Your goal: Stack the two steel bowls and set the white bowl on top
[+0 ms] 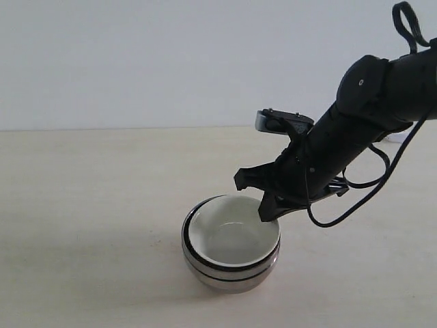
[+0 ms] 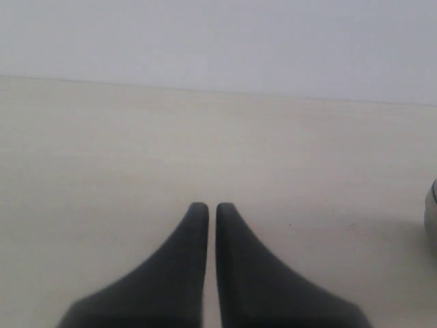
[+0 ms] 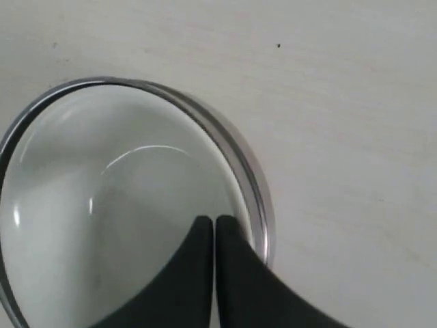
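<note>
The two steel bowls (image 1: 231, 279) stand nested in one another near the table's front, and only their shiny sides and rims (image 3: 258, 199) show. The white bowl (image 1: 232, 240) sits inside them on top, its pale inside (image 3: 116, 198) facing up. My right gripper (image 1: 263, 213) hangs just above the white bowl's right rim, shut (image 3: 214, 222) with nothing between its fingers. My left gripper (image 2: 207, 207) is shut over bare table. It does not appear in the exterior view. A sliver of a steel bowl (image 2: 432, 213) shows at the edge of the left wrist view.
The pale wooden table (image 1: 82, 205) runs back to a white wall (image 1: 171, 61). A black cable (image 1: 369, 191) loops off the right arm above the table on the right.
</note>
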Controlling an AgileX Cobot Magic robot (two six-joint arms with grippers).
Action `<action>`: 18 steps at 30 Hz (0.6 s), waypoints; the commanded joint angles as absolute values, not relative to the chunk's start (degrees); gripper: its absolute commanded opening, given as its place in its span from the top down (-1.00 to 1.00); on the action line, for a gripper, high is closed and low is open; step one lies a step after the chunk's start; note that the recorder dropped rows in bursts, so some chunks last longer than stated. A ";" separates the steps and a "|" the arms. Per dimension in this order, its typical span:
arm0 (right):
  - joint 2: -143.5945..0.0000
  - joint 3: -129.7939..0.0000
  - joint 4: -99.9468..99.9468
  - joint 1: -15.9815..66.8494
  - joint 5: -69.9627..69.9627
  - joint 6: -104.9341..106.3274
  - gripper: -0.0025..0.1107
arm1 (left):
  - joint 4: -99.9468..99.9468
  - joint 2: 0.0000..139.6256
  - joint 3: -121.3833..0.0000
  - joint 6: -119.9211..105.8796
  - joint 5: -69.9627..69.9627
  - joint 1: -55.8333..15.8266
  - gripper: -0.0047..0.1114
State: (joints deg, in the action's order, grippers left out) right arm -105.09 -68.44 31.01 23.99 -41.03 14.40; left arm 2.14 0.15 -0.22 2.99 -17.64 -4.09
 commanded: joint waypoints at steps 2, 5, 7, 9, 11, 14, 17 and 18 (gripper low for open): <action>-105.62 -68.47 31.18 23.99 -40.11 15.61 0.96 | 2.04 0.00 0.00 3.03 -17.59 -3.94 0.85; -104.18 -68.47 31.82 23.99 -40.11 15.61 0.96 | 2.04 0.00 0.00 3.03 -17.59 -3.94 0.85; -103.22 -68.47 31.82 23.99 -40.47 15.95 0.96 | 2.04 0.00 0.00 3.03 -17.59 -3.94 0.85; -102.26 -68.47 31.81 23.99 -40.73 16.10 0.96 | 2.04 0.00 0.00 3.03 -17.59 -3.94 0.85; -101.67 -68.47 31.81 23.99 -40.46 16.18 0.96 | 2.04 0.00 0.00 3.03 -17.59 -3.94 0.85; -100.96 -68.47 31.56 23.99 -39.60 16.62 0.96 | 2.04 0.00 0.00 3.03 -17.59 -3.94 0.85; -100.59 -68.47 31.56 23.99 -39.60 17.09 0.96 | 2.04 0.00 0.00 3.03 -17.59 -3.94 0.85; -100.59 -68.47 31.56 23.99 -39.60 17.09 0.96 | 2.04 0.00 0.00 3.03 -17.59 -3.94 0.85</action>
